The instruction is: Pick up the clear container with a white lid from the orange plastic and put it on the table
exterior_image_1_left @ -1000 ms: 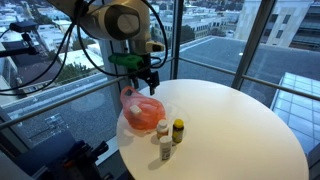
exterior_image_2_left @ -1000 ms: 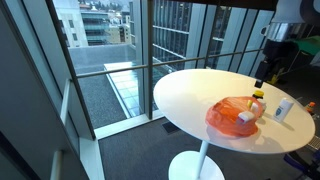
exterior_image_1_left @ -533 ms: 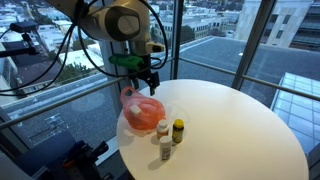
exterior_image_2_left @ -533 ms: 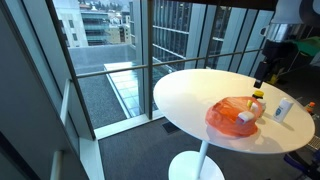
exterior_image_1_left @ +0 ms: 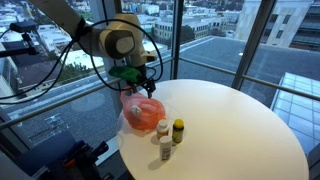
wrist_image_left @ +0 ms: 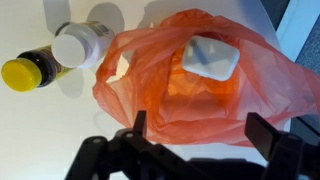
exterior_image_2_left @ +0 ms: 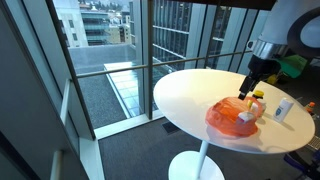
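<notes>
Currently, in an exterior view, hand (exterior_image_1_left: pixel 138 84) is hovering above orange plastic (exterior_image_1_left: pixel 143 113) near the desk (exterior_image_1_left: pixel 235 120) rim | in an exterior view, clear container (exterior_image_2_left: pixel 246 118) is sitting inside that plastic | wrist view: hand is standing spread; container is lying at 12 o'clock, lid's long axis roughly 9-to-3; two bottles (wrist_image_left: pixel 82 45) are crowding 10 o'clock

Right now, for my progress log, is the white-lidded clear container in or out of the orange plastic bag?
In: the clear container with white lid sits nested in the crumpled orange plastic bag.
</notes>
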`<control>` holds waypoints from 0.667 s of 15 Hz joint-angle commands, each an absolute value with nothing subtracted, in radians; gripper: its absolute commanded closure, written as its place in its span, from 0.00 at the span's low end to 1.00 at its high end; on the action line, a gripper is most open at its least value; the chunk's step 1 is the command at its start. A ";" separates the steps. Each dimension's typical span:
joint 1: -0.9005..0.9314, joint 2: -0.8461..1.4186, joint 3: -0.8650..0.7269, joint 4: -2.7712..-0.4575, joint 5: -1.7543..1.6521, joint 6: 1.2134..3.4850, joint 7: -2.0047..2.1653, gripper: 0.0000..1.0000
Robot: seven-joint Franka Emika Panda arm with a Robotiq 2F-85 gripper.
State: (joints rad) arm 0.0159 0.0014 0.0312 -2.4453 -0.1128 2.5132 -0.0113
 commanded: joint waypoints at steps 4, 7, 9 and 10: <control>0.039 0.104 0.031 -2.483 -0.135 2.666 0.027 0.00; 0.042 0.139 0.031 -2.499 -0.120 2.710 0.018 0.00; 0.042 0.158 0.034 -2.508 -0.107 2.732 0.007 0.00; 0.042 0.164 0.034 -2.513 -0.104 2.740 0.005 0.00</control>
